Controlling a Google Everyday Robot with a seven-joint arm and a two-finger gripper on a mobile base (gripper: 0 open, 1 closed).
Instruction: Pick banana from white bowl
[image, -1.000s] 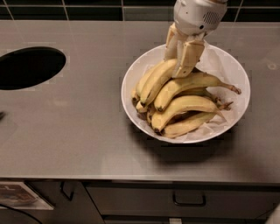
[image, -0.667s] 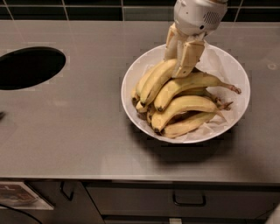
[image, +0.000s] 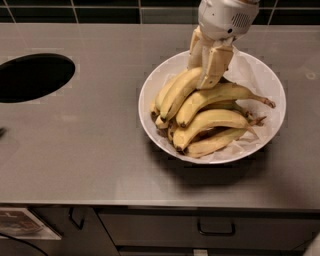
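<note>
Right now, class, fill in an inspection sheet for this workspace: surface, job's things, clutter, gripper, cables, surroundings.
Surface: grey counter, with a round dark hole at its left.
Job's things: banana lies top-left on the pile in the white bowl, which is lined with paper.
Clutter: other bananas piled in the same bowl.
Gripper: gripper is down at the banana's upper end, over the back of the bowl.
Cables: a thin black one at the bottom-left corner, below the counter.
Surroundings: dark tiles behind; drawers with handles below the counter's front edge.
</note>
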